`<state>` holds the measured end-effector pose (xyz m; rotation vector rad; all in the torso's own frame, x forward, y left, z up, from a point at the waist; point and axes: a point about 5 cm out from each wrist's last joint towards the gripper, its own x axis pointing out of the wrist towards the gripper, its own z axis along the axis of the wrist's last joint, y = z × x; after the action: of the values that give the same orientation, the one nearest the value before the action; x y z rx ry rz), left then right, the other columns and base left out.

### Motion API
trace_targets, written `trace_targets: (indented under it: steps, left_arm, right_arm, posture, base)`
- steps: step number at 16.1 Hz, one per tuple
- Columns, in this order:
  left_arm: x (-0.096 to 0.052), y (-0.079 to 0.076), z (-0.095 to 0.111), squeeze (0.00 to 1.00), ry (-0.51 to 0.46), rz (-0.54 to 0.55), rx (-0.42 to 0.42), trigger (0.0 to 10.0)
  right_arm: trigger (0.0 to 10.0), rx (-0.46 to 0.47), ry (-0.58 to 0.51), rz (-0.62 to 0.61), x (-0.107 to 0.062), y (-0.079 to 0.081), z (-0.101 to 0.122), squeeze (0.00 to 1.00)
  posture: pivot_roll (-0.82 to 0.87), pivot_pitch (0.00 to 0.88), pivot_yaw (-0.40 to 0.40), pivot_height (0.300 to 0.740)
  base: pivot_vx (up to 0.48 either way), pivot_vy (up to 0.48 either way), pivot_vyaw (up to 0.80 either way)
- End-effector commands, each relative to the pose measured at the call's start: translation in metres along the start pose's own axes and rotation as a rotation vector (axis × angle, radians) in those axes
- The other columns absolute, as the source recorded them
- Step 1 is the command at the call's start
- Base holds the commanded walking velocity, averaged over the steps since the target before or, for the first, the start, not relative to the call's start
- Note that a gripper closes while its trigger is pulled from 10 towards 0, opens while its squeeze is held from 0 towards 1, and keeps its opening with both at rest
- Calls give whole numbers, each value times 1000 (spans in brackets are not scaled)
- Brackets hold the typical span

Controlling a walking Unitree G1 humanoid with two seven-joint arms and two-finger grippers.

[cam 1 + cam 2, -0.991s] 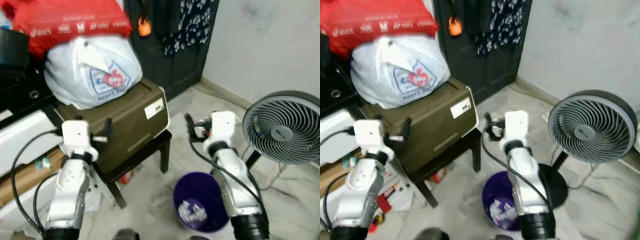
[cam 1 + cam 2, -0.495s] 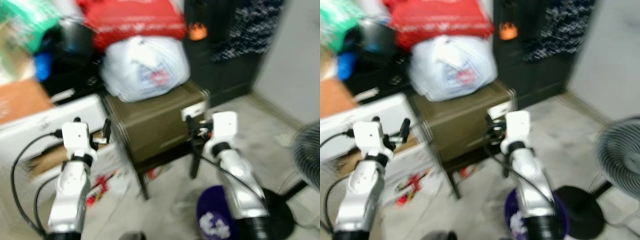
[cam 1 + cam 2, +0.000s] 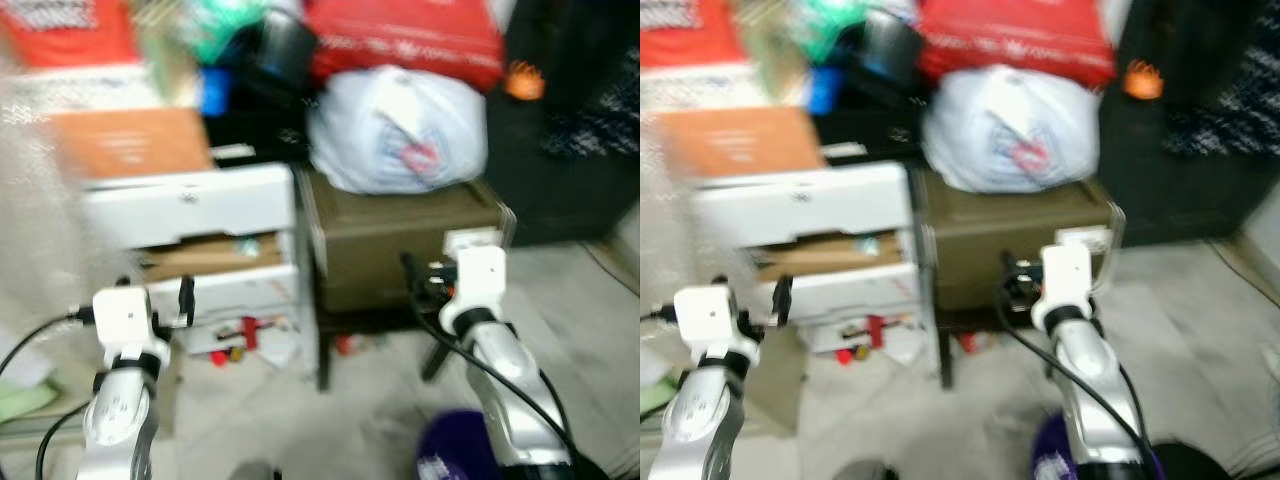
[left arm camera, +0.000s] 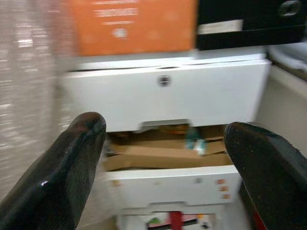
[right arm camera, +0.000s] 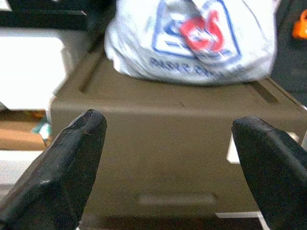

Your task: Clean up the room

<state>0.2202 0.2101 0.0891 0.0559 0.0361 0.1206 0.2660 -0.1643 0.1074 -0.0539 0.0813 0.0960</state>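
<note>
The views are blurred. My left gripper (image 3: 155, 292) hangs open in front of a stack of white boxes (image 3: 200, 205); between its black fingers (image 4: 72, 163) I see a white box front (image 4: 163, 96) and brown cardboard (image 4: 158, 155). My right gripper (image 3: 425, 272) is open too, facing an olive-brown case (image 5: 158, 158) with a white plastic bag (image 5: 192, 38) on top. Neither gripper holds anything. A purple bin (image 3: 455, 455) with white litter stands on the floor under my right arm.
A red bag (image 3: 405, 40) lies behind the white bag. An orange box (image 3: 125, 140) and dark clutter top the white stack. Small red items (image 3: 235, 350) lie on the pale floor. A dark door (image 3: 580, 130) stands behind at the right.
The camera has swung to the left: the fan has left the picture and the white boxes and orange box have come in. Both grippers stay open and empty.
</note>
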Motion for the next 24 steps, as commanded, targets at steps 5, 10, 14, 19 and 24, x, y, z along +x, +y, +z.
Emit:
trace_targets:
  steps: [5, 10, 14, 19, 24]
  left_arm:
    - [15, -1, 10, 0, -22, -27, 29, 10000]
    - [24, -9, 13, 0, -29, -86, 22, 10000]
    - [28, -12, 19, 0, -57, -117, 25, 10000]
    - [30, -17, 20, 0, -68, -146, 7, 10000]
    - [30, -20, 20, 0, -71, -147, -3, 10000]
  right_arm:
    - [10000, 45, -27, -33, -4, 2, 8, 0]
    - [10000, 49, -18, -71, -4, 3, 7, 0]
    - [10000, 52, -25, -68, 0, 5, 8, 0]
    - [10000, 33, -36, -58, 4, 6, 11, 0]
    - [10000, 22, -43, -47, 5, 6, 13, 0]
  posture:
    - [-124, 0, 42, 740]
    - [-136, 0, 64, 740]
    - [-132, 0, 62, 740]
    - [-141, 0, 61, 740]
    - [-145, 0, 46, 740]
  base:
    - [0, 0, 126]
    - [0, 0, 480]
    - [0, 0, 150]
    - [257, 0, 0]
    - [311, 0, 0]
